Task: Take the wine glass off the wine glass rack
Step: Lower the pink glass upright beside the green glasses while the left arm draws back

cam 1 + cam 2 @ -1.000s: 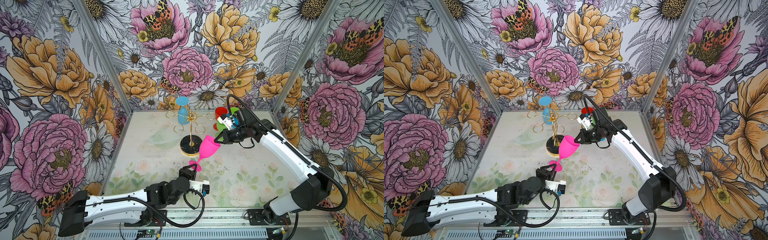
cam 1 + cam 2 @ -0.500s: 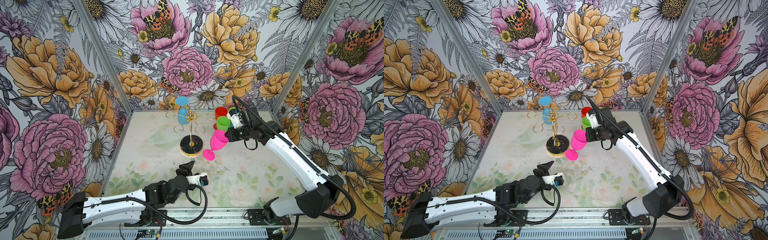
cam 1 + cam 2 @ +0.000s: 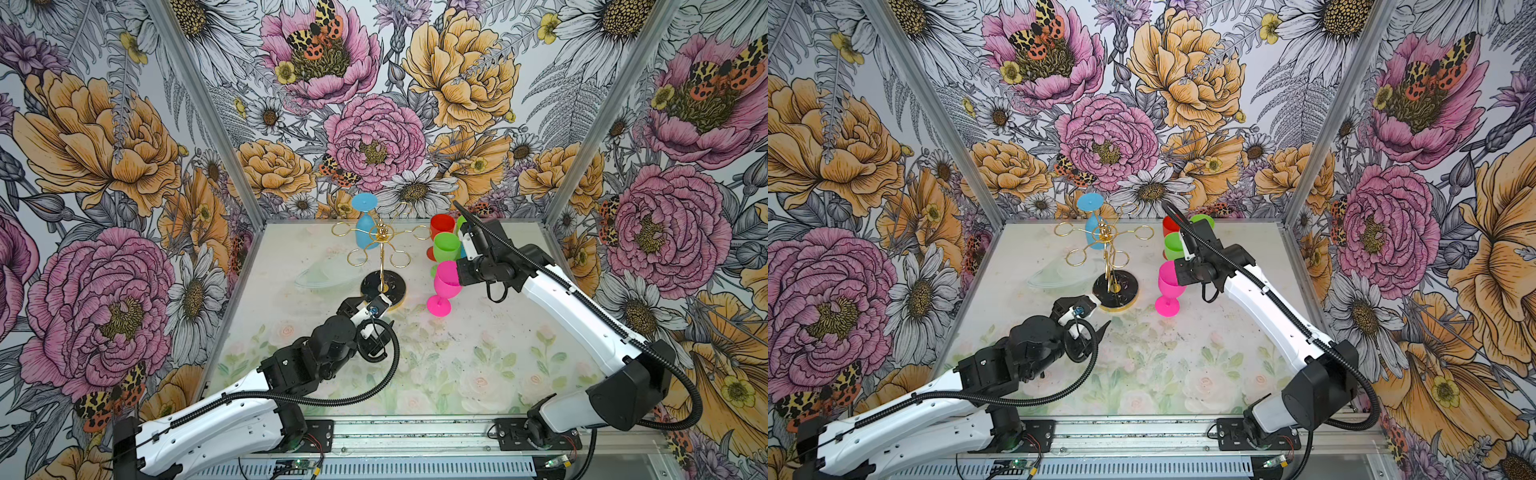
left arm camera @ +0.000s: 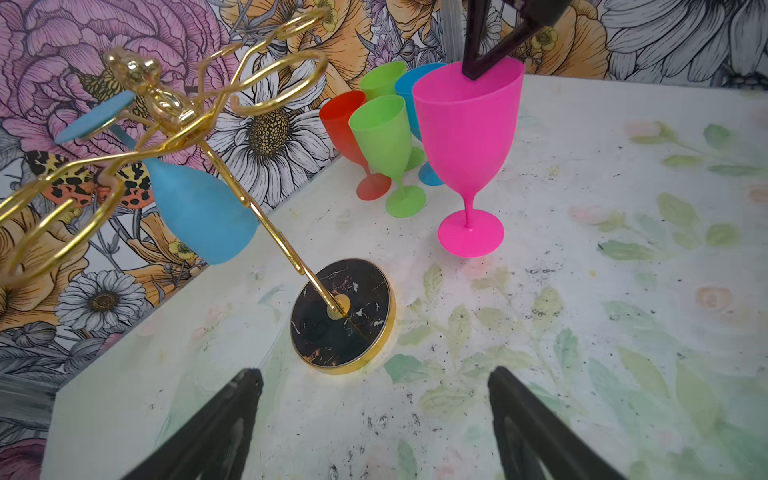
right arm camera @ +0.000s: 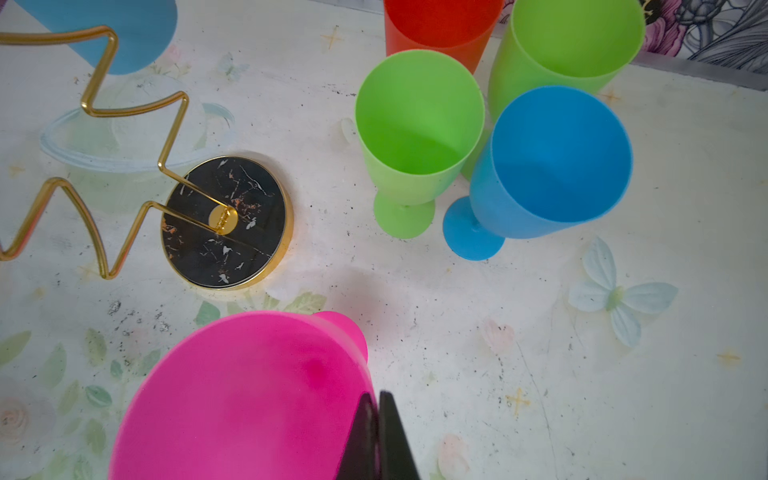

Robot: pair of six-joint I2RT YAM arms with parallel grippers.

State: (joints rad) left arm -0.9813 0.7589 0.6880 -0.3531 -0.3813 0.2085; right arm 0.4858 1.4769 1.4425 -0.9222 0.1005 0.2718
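Note:
The wine glass rack (image 3: 382, 286) stands mid-table on its black marbled base (image 4: 343, 316) (image 5: 224, 224), with gold wire arms on top. A blue wine glass (image 3: 365, 230) (image 4: 199, 212) hangs upside down from one arm. A pink wine glass (image 3: 446, 282) (image 3: 1169, 284) (image 4: 467, 124) is upright to the right of the base, its foot on or just above the table. My right gripper (image 5: 378, 399) is shut on its rim, one finger inside the bowl. My left gripper (image 4: 374, 374) (image 3: 1084, 313) is open and empty, just in front of the rack's base.
Behind the pink glass, at the back right, stand a red glass (image 5: 440, 25), two green glasses (image 5: 415, 124) (image 5: 569, 45) and a blue one (image 5: 552, 162), close together. A faint oval pattern is printed on the table top left of the rack's base. Flowered walls close in three sides.
My left gripper opened, let go of the pink glass's foot and moved toward the rack's base. My right gripper carried the pink glass rightward, turning it upright and lowering it.

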